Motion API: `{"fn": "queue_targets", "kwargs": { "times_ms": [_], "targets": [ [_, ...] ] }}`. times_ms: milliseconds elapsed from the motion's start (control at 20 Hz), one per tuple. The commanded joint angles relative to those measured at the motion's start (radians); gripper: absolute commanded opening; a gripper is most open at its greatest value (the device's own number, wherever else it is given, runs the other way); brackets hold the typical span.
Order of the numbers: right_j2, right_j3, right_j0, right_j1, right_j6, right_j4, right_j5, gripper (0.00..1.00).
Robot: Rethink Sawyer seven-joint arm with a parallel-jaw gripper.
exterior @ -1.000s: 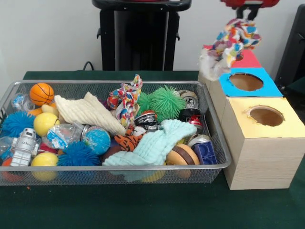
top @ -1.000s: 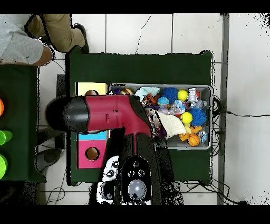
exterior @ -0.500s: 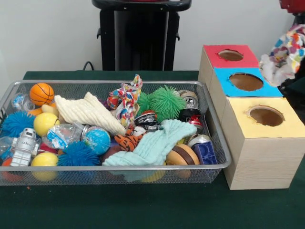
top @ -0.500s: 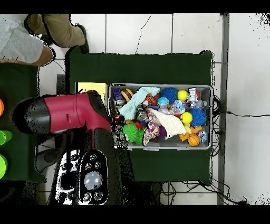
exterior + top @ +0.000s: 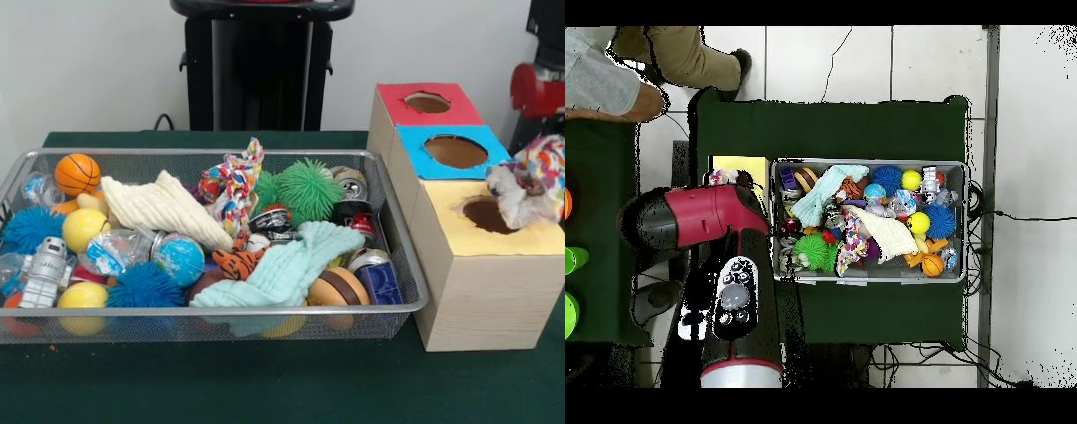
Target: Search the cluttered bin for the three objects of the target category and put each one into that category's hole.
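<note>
Hanging over the yellow hole, a crumpled wrapper (many-coloured) partly covers it; the tool's grip cannot be told.

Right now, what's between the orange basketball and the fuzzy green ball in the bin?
In the front view, between the orange basketball and the green spiky ball lie a cream knitted cloth and a colourful crumpled wrapper.

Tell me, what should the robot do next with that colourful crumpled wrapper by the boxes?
Probably ease the crumpled wrapper left and down into the yellow hole: it hangs at that hole's right edge, only partly over the opening.
</note>
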Motion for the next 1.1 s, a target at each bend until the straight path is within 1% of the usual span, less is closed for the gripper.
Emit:
{"fn": "queue_targets", "kwargs": {
  "times_ms": [50,150,250,400,500,650,750,900,1100],
  "targets": [
    [-0.028,0.001,-0.019,0.145,0.191,-0.017,-0.036,0.00],
    [-0.042,-0.012,-0.012,0.166,0.188,-0.018,-0.038,0.00],
    [-0.066,-0.028,0.001,0.174,0.182,-0.025,-0.008,0.00],
    [-0.091,-0.043,0.012,0.172,0.160,-0.044,0.035,0.00],
    [-0.106,-0.058,0.015,0.163,0.129,-0.064,0.059,0.00],
    [-0.121,-0.078,0.010,0.129,0.084,-0.078,0.092,0.00],
    [-0.122,-0.086,-0.002,0.091,0.060,-0.075,0.112,0.00],
    [-0.116,-0.110,-0.025,0.037,0.014,-0.069,0.221,0.00],
    [-0.105,-0.093,-0.047,-0.019,-0.027,-0.071,0.301,0.00]
  ]
}}
